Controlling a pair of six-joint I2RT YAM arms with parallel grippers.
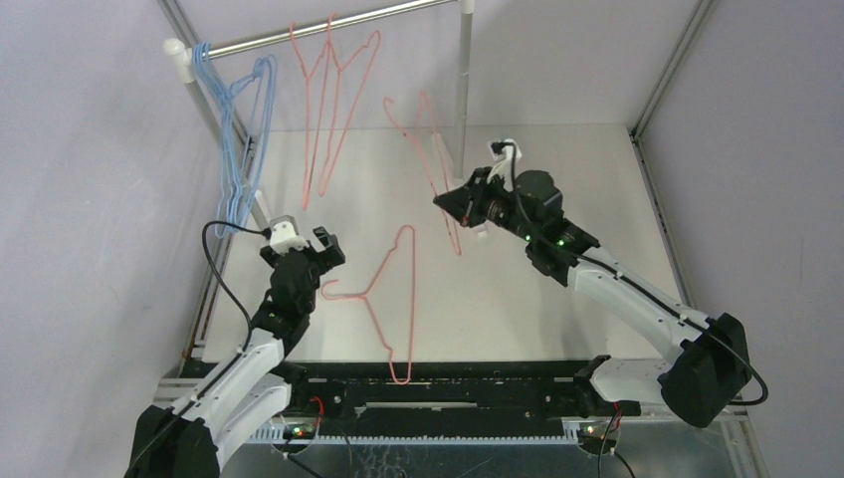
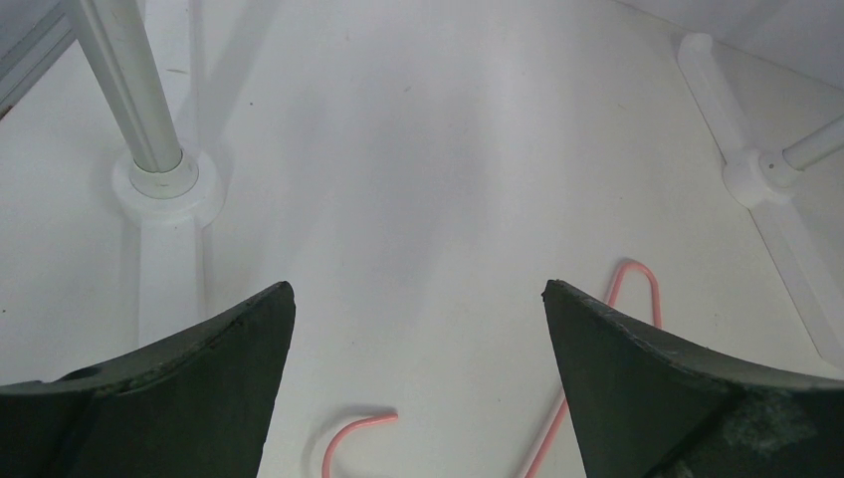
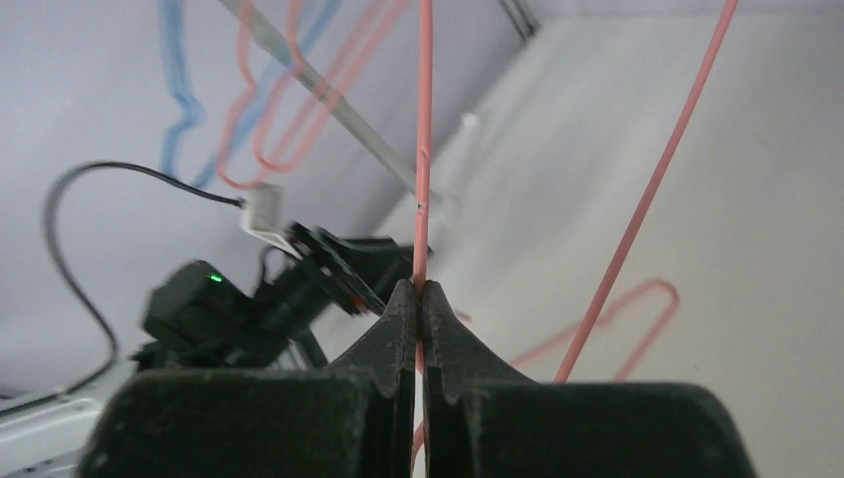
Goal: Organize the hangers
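My right gripper (image 1: 442, 200) is shut on the wire of a pink hanger (image 1: 434, 149) and holds it in the air, tilted, below the right part of the rail. In the right wrist view the jaws (image 3: 419, 295) pinch that pink wire (image 3: 425, 149). A second pink hanger (image 1: 409, 309) lies flat on the table in front of my left gripper (image 1: 324, 247), which is open and empty well above the table. In the left wrist view its hook (image 2: 358, 426) lies between the open fingers (image 2: 418, 299). Several blue hangers (image 1: 239, 149) and two pink hangers (image 1: 333, 110) hang on the rail.
The silver rail (image 1: 328, 27) runs across the back on white-footed posts: the left post foot (image 2: 159, 177) is close ahead of my left gripper, the right post (image 1: 464, 80) stands behind the held hanger. Grey walls close in left and right.
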